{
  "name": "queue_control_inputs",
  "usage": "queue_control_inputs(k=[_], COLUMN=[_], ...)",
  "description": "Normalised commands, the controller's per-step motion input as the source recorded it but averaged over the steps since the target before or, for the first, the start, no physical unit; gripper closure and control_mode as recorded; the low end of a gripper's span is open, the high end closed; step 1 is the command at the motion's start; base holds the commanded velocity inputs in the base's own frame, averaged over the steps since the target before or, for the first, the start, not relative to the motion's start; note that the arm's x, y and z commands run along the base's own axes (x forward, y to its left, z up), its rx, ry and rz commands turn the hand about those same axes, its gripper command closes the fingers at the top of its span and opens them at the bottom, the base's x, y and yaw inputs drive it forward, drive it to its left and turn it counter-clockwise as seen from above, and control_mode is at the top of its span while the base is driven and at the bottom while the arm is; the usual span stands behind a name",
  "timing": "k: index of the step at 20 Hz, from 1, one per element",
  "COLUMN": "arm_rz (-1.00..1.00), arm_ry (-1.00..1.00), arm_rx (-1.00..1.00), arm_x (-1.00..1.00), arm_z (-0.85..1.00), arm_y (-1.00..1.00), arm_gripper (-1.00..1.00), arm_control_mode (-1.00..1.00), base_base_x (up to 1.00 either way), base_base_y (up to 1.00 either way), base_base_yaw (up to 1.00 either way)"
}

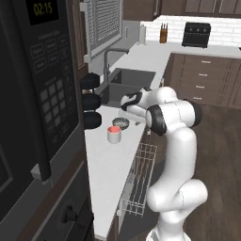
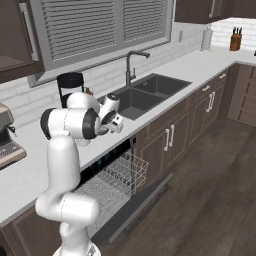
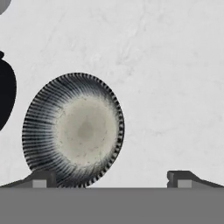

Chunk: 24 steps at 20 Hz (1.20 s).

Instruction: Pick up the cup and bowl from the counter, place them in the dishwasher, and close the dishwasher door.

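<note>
A: Where does the gripper (image 3: pixel 112 178) sit against the bowl (image 3: pixel 73 130)?

B: In the hand view its two dark fingertips stand well apart, with nothing held between them. The ribbed grey bowl lies on the pale counter (image 3: pixel 166 78), off-centre: its rim overlaps the left fingertip (image 3: pixel 40 178), and only the right part of the gap between the jaws is bare counter.

A: What could go wrong from there?

B: Judging by that offset, closing as it stands would likely catch the rim only, or push the bowl sideways. A straight descent might set the left fingertip down on the rim and tip the bowl.

A: And the cup?

B: The left base view shows the cup (image 1: pixel 114 134), white with a red inside, just beside the bowl (image 1: pixel 120 123) on the side nearer the camera. A shoved bowl could knock it. Three stacked black round things (image 1: pixel 91 101) stand near on the other side.

A: What does the right base view add?

B: The dishwasher (image 2: pixel 112 187) below the counter edge, with its white wire rack (image 2: pixel 120 176) pulled out and its door (image 2: pixel 142 202) folded down towards the floor. There the arm hides the bowl and cup.
</note>
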Motion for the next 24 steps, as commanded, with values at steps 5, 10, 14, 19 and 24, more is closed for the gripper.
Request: queue_control_inputs(k=[5, 10, 14, 19, 24], arm_rz=[0.00, 0.00, 0.00, 0.00, -0.05], arm_ry=[0.00, 0.00, 0.00, 0.00, 0.00], arm_rx=[0.00, 0.00, 0.00, 0.00, 0.00], arm_x=[0.29, 0.23, 0.18, 0.06, -0.03], arm_z=[-0.35, -0.31, -0.36, -0.19, -0.05], arm_y=[0.13, 0.03, 0.04, 0.00, -0.09], arm_gripper=[-1.00, -1.00, 1.00, 1.00, 1.00], arm_control_mode=[-1.00, -1.00, -1.00, -1.00, -1.00], base_base_x=[0.00, 0.00, 0.00, 0.00, 0.00], base_base_y=[0.00, 0.00, 0.00, 0.00, 0.00], base_base_yaw=[0.00, 0.00, 0.00, 0.00, 0.00])
